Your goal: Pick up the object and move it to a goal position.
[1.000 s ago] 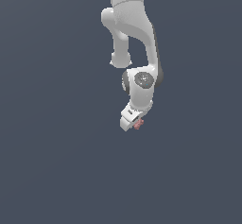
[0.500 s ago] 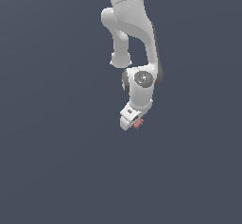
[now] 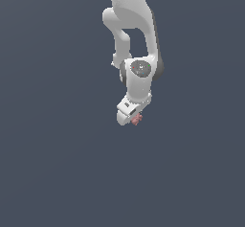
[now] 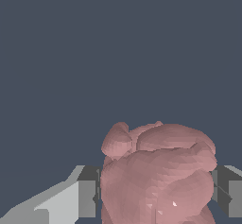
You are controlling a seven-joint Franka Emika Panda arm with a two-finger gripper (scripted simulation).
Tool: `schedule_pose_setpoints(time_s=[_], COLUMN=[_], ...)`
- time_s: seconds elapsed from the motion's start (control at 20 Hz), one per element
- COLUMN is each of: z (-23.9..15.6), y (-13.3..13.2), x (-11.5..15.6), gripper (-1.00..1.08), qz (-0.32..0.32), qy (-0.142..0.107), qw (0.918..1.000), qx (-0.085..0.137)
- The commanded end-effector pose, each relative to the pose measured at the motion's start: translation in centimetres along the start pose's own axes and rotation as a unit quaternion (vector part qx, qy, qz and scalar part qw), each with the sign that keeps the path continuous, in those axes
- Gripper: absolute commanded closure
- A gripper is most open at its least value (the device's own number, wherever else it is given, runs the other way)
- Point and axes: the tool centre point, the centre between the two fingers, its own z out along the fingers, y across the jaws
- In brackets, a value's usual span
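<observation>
The object (image 3: 138, 119) is a tiny pinkish-red lumpy blob that peeks out beside the tip of my white gripper (image 3: 133, 120) in the exterior view. In the wrist view the object (image 4: 158, 171) fills the space between my two fingers (image 4: 87, 197), which press against its sides. The gripper is shut on the object. The white arm (image 3: 129, 25) comes down from the top of the exterior view and hides most of the object there.
A plain dark grey-blue surface (image 3: 57, 164) lies all around the arm in both views. No other objects, containers or edges show.
</observation>
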Motion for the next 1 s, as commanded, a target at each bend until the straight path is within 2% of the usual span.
schedule_pose_setpoints(time_s=[0.0, 0.5, 0.95], z=[-1.6, -8.0, -10.1], y=[0.2, 1.1, 1.5], x=[-0.9, -4.5, -5.5], gripper=[1.08, 1.08, 1.08], qz=[0.0, 0.0, 0.0], qy=[0.0, 0.0, 0.001], qw=[1.0, 1.0, 1.0], qx=[0.0, 0.0, 0.001])
